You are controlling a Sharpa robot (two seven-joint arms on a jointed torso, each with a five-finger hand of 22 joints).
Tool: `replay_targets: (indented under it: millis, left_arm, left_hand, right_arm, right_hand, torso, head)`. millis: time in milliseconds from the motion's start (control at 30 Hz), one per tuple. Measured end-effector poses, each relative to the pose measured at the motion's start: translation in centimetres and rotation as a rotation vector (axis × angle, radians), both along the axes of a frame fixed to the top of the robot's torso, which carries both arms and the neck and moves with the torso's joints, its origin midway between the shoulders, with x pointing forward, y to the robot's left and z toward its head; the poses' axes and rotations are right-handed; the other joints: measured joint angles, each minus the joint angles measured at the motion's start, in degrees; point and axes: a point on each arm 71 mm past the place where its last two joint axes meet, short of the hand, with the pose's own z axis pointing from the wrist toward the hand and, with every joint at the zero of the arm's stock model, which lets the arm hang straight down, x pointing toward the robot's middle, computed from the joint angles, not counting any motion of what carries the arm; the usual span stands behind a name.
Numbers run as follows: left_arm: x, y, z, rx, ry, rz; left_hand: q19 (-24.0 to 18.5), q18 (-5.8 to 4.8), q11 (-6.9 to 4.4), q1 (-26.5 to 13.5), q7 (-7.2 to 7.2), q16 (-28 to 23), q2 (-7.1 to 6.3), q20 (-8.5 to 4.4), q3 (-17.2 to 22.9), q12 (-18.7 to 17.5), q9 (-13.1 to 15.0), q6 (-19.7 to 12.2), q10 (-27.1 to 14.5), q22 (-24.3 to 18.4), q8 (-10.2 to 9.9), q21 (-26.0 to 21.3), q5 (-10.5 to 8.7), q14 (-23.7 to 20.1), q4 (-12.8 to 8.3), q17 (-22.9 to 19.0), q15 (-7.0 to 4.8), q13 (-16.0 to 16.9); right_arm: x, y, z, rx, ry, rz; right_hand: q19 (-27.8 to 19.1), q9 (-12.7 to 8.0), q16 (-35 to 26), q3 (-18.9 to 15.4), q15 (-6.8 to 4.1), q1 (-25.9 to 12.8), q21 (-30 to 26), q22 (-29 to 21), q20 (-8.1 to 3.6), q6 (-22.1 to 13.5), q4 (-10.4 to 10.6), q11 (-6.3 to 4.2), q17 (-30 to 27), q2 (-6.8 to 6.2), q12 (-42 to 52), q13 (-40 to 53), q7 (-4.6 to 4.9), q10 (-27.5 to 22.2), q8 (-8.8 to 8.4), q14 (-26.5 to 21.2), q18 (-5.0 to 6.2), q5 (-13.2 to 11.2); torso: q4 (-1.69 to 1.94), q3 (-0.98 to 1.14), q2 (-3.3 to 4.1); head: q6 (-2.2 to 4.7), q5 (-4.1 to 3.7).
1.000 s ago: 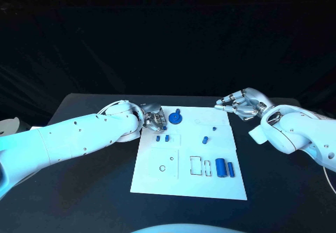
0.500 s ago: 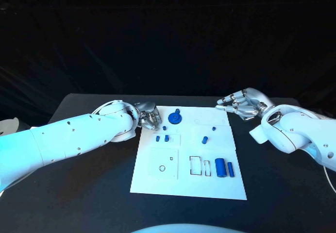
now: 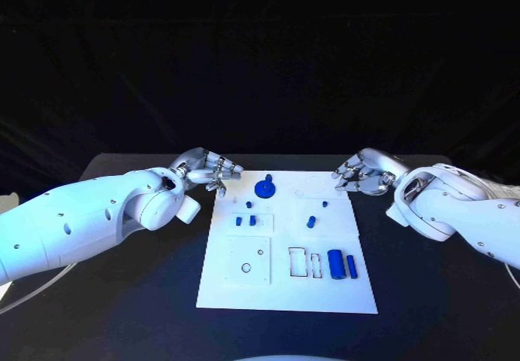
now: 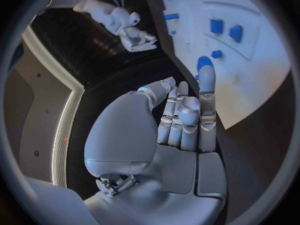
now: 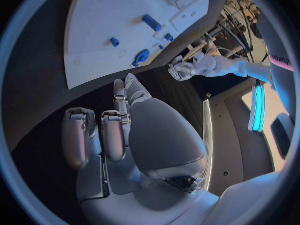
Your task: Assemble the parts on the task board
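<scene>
The white task board (image 3: 284, 289) lies in the middle of the black table. On it I see a round blue knob (image 3: 265, 185) at the far end, several small blue pieces (image 3: 245, 221) near its middle, and a large blue cylinder (image 3: 337, 264) beside a thin one at the near right. My left hand (image 3: 206, 171) hovers off the board's far left corner, fingers stretched out and holding nothing (image 4: 184, 120). My right hand (image 3: 363, 173) is off the far right corner, also holding nothing (image 5: 106, 135).
Two empty rectangular slots (image 3: 297, 260) and a small hole (image 3: 246, 267) mark the board's near half. Black table surface (image 3: 130, 301) surrounds the board on every side. A white cable (image 3: 32, 289) lies at the left edge.
My left hand has pulled back from over the board's far left edge near the knob, out to the left, and its fingers have straightened. The right hand has shifted slightly.
</scene>
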Motion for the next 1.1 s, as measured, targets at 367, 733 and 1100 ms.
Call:
replay_targets:
  millis: [367, 733, 1100]
  left_arm:
    - [-1.7, 0.2, 0.5, -0.445, 0.129, 0.079]
    - [-2.2, 0.0, 0.7, -0.546, 0.145, 0.093]
    - [-2.3, 0.1, 0.8, -0.571, 0.148, 0.099]
  left_hand:
    - [-0.2, -0.02, -0.22, -0.6, 0.0, -0.3, -0.19, 0.19, -1.6, 0.6, 0.0, 0.0, -0.2, -0.6, 0.0, -0.7, 0.0, -0.4, 0.3, -1.4, -0.03, 0.0]
    - [-0.2, -0.02, -0.32, -1.1, -0.01, -0.5, -0.19, 0.19, -2.2, 0.7, 0.0, 0.0, -0.3, -0.9, 0.2, -0.9, 0.0, -0.6, 0.3, -1.9, 0.17, 0.0]
    - [-0.2, -0.03, -0.42, -1.1, -0.01, -0.8, -0.19, 0.19, -2.3, 0.9, 0.0, 0.0, -0.4, -1.1, 0.2, -1.1, 0.0, -0.8, 0.1, -2.3, -0.03, 0.0]
  right_arm:
    - [-0.8, 2.6, -1.5, -0.333, -0.098, 0.089]
    - [-0.7, 4.0, -3.5, -0.435, -0.089, 0.125]
    - [-0.4, 4.7, -3.9, -0.459, -0.089, 0.137]
  right_hand:
    - [-0.4, -0.2, -0.7, 3.6, 0.0, -1.6, -1.6, 0.0, 0.41, -0.1, 2.0, 0.03, 0.0, -3.09, -2.7, -8.1, -0.6, -0.9, -0.31, 0.0, 0.91, -2.5]
    - [-0.6, -0.2, -1.2, 7.8, 0.0, -1.7, -2.2, 0.0, 0.19, -0.1, 2.7, 0.03, 0.0, -4.13, -2.7, -13.2, -0.6, -0.9, -0.31, 0.0, 0.92, -2.5]
    - [-0.6, -0.2, -1.2, 11.9, 0.0, -1.7, -2.5, 0.0, 0.19, -0.1, 2.9, 0.03, 0.0, -4.13, -2.6, -15.7, -0.6, -0.9, -0.31, 0.0, 0.91, -2.8]
  torso:
    - [0.09, -0.07, 0.0]
    - [0.09, -0.01, 0.04]
    - [0.07, 0.04, 0.05]
  head:
    - [0.34, -0.98]
    - [0.35, -1.17]
    - [0.18, -0.9]
